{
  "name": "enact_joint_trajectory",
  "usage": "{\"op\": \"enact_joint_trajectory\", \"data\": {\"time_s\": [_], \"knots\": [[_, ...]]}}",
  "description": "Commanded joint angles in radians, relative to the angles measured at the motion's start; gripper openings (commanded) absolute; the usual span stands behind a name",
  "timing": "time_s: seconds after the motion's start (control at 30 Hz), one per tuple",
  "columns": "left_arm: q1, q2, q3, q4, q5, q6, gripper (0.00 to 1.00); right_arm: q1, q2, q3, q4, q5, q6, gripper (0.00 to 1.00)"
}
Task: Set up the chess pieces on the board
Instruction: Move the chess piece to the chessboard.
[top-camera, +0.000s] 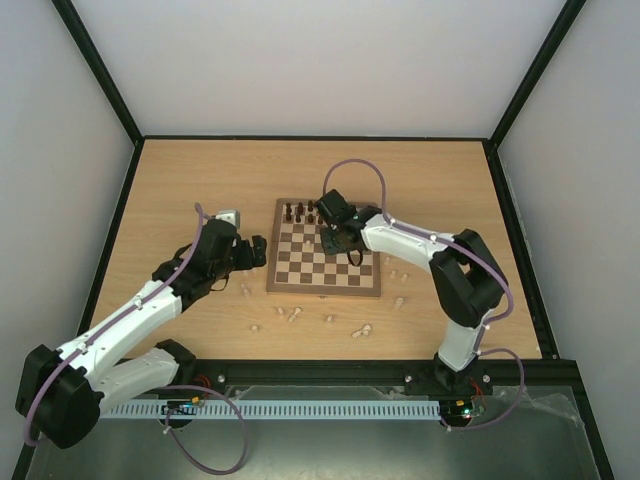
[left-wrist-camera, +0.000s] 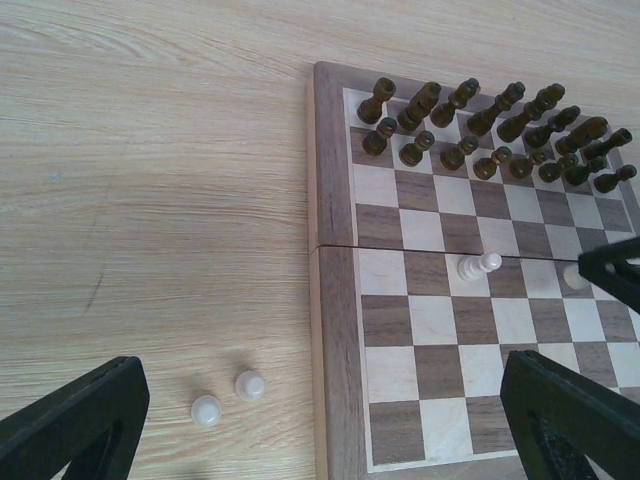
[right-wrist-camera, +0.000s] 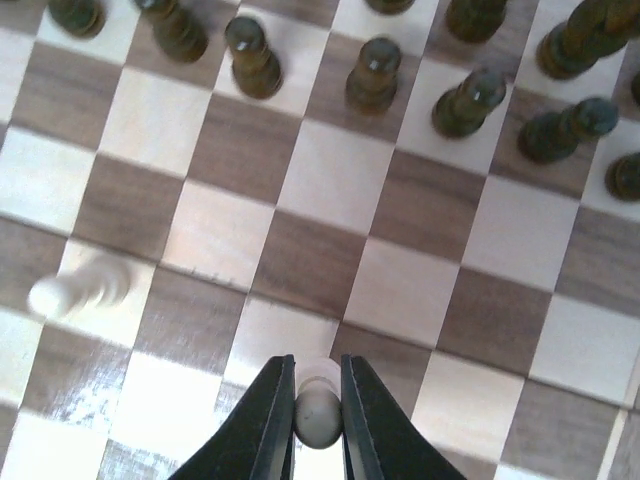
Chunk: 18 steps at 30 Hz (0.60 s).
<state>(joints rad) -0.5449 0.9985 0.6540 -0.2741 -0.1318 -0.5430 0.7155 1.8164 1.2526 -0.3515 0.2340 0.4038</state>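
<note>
Two rows of dark brown pieces (left-wrist-camera: 480, 130) stand along the far edge of the board (left-wrist-camera: 335, 200), upright as far as I can tell. One piece (left-wrist-camera: 478, 266), pale, stands upright near the board's centre seam; it's blurred in my right wrist view. Other chess pieces (top-camera: 361, 330) are off the board: scattered on the table (top-camera: 180, 190) past the board's near edge and near-right corner, several lying flat, plus two standing pieces (left-wrist-camera: 206, 411) just outside the board's left border by its near-left corner. I see the right gripper (right-wrist-camera: 316, 370) over the board's right-centre squares, fingers (right-wrist-camera: 265, 430) pointing down and pinching a small held piece (right-wrist-camera: 318, 412), pale with a rounded top; I can't tell whether it touches the board. Right arm reaches in from the board's right side, elbow folded high, wrist bent down over the squares. I see the left gripper (left-wrist-camera: 325, 380) hanging just beside the board's left border, jaws spread wide with nothing between them, its camera looking across the board. Left arm lies long and low from its base toward the board's left edge.
</note>
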Motion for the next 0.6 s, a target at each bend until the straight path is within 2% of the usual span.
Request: {"op": "enact_joint_trajectory", "data": {"time_s": [0.0, 0.23, 0.57], "knots": [[-0.005, 0.007, -0.007, 0.018, -0.004, -0.003, 0.99, 0.026, -0.082, -0.057, -0.078, 0.011, 0.017, 0.12], [-0.005, 0.06, -0.008, 0.044, 0.014, -0.009, 0.99, 0.08, -0.107, -0.108, -0.089, -0.011, 0.032, 0.13], [-0.005, 0.104, -0.005, 0.053, 0.004, -0.031, 0.99, 0.134, -0.065, -0.088, -0.102, -0.016, 0.041, 0.14]]}}
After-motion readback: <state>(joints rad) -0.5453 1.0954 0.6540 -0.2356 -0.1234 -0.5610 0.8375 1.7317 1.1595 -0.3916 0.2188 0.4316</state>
